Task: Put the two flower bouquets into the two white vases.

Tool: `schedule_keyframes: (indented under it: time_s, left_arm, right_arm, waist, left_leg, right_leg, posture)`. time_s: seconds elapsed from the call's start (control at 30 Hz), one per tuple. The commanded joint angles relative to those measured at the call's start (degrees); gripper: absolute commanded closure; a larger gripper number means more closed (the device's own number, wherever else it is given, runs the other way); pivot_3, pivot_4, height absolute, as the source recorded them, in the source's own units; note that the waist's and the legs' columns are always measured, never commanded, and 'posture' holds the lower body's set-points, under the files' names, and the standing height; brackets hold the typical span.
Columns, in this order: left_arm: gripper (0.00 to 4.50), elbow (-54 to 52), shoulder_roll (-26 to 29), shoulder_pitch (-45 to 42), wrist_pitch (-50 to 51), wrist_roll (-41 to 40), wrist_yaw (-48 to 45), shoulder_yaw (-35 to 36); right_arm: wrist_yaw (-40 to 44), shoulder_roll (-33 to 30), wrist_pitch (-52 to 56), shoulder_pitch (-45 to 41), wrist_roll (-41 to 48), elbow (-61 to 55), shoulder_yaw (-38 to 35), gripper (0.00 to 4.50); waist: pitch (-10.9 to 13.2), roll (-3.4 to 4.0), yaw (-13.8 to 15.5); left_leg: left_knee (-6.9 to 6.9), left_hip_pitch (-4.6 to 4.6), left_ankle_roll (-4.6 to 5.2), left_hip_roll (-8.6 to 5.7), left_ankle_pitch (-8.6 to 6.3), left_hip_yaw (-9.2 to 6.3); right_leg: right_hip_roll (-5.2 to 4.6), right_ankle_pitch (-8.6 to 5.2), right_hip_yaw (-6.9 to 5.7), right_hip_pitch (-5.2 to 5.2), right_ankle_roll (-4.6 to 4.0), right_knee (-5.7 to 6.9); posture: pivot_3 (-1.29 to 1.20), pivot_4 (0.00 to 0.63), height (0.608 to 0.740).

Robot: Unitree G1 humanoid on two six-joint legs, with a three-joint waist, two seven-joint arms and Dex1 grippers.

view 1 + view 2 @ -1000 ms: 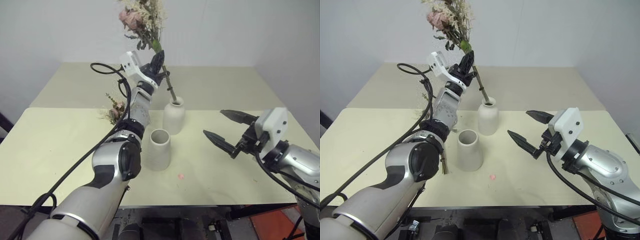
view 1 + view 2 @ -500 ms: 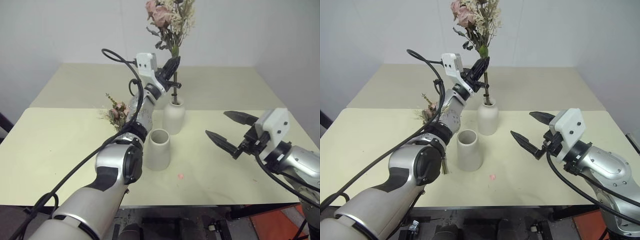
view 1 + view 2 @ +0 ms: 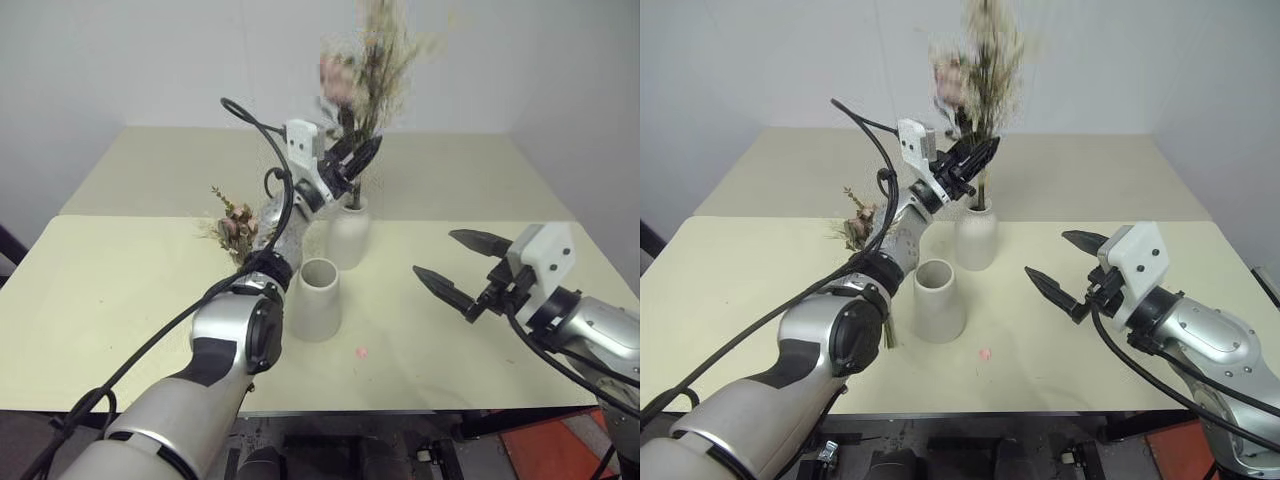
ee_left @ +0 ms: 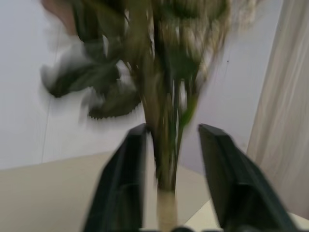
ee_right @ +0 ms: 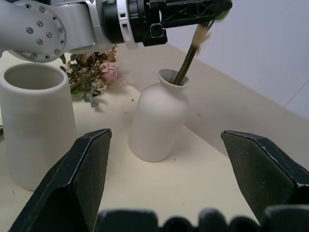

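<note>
A: Where is the first bouquet (image 3: 980, 60)?

B: Top centre of the right eye view. Its long axis runs close to upright, heads up and blurred, stems down in the narrow neck of the bottle-shaped vase (image 3: 976, 236). In the right wrist view the brown stems (image 5: 188, 58) lean a little as they enter the mouth.

A: And the left gripper (image 3: 973, 160)?

B: Just above that vase, its two black fingers (image 4: 123, 193) set either side of the stems. In the left wrist view they stand apart, with a gap between each finger and the stems — released, not clamped.

A: The second bouquet (image 3: 232, 222)?

B: Lying flat on the table (image 3: 110, 290), left of centre, beside the left forearm. Its flower heads face the upper left and its stems run toward the lower right, behind the arm.

A: The other vase?

B: The cone vase (image 3: 316, 298) stands upright with its wide mouth up, just in front of the bottle vase and a little to its left — near it, not touching.

A: The right gripper (image 3: 462, 276)?

B: At the right of the frame, jaws spread wide and holding nothing, pointing toward the vases. Bare tabletop lies between it and them, apart from a small pink fleck (image 3: 361, 352) near the front edge. The far half of the table, behind the vases, is open up to the wall.
</note>
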Motion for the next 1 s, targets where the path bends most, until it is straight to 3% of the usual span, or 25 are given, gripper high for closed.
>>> schedule_keyframes:
  time_s: [0.03,0.17,0.5,0.77,0.93,1.0]
  left_arm:
    - [1.32,-1.6,0.7,1.3,-2.3,2.7,-0.1,-2.5]
    - [0.02,-3.1,2.5,2.1,-1.9,4.0,-3.2,-4.6]
    - [0.02,-11.5,8.5,2.1,6.0,-0.9,-14.6,-4.0]
    - [0.02,-24.4,21.0,7.6,15.5,-1.8,-27.9,-8.0]
    - [0.02,-45.3,30.0,19.8,26.5,-0.1,-20.1,-8.4]
    - [0.02,-58.4,32.8,27.6,37.7,-2.1,-13.9,-6.0]
  right_arm:
    - [-0.9,0.1,-1.0,0.3,-0.3,-2.3,-2.0,0.2]
    - [-1.0,0.0,-0.9,1.7,-0.1,-2.9,-3.0,0.2]
    - [1.6,-1.1,-2.0,2.9,-1.1,0.3,-3.6,0.2]
    - [2.3,-0.9,-2.1,2.3,-1.5,1.2,-4.2,0.2]
    - [5.2,-1.9,-2.0,5.7,0.5,0.9,-9.5,0.2]
    - [8.6,-3.2,-2.6,8.3,1.2,1.8,-12.7,0.2]
  waist:
    - [0.0,0.02,0.0]
    - [0.0,0.02,-0.1]
    - [0.0,0.03,-0.1]
    - [0.0,0.07,-0.7]
    - [0.0,0.09,-0.6]
    - [0.0,0.09,-0.3]
  left_leg:
    - [0.0,0.04,0.0,0.0,0.0,0.0]
    - [0.0,0.08,0.0,0.0,0.0,0.0]
    - [0.01,0.04,0.01,0.01,0.0,-0.01]
    - [-0.02,0.09,0.01,0.04,-0.01,-0.02]
    - [-0.02,0.16,0.01,0.09,-0.01,-0.03]
    - [0.0,0.1,0.01,0.1,-0.01,-0.06]
  right_leg:
    - [0.0,0.0,0.0,0.03,0.0,0.0]
    - [0.01,0.0,0.01,0.05,0.0,0.02]
    - [0.01,0.0,0.01,0.03,0.0,0.04]
    - [0.04,-0.01,0.04,-0.01,0.01,0.09]
    - [0.04,-0.02,0.08,-0.01,0.02,0.15]
    - [0.03,-0.02,0.08,-0.05,0.03,0.13]
  posture:
    - [0.0,0.15,0.74]
    - [0.0,0.15,0.74]
    - [0.0,0.15,0.74]
    - [0.0,0.15,0.74]
    - [0.0,0.15,0.74]
    - [0.0,0.15,0.74]
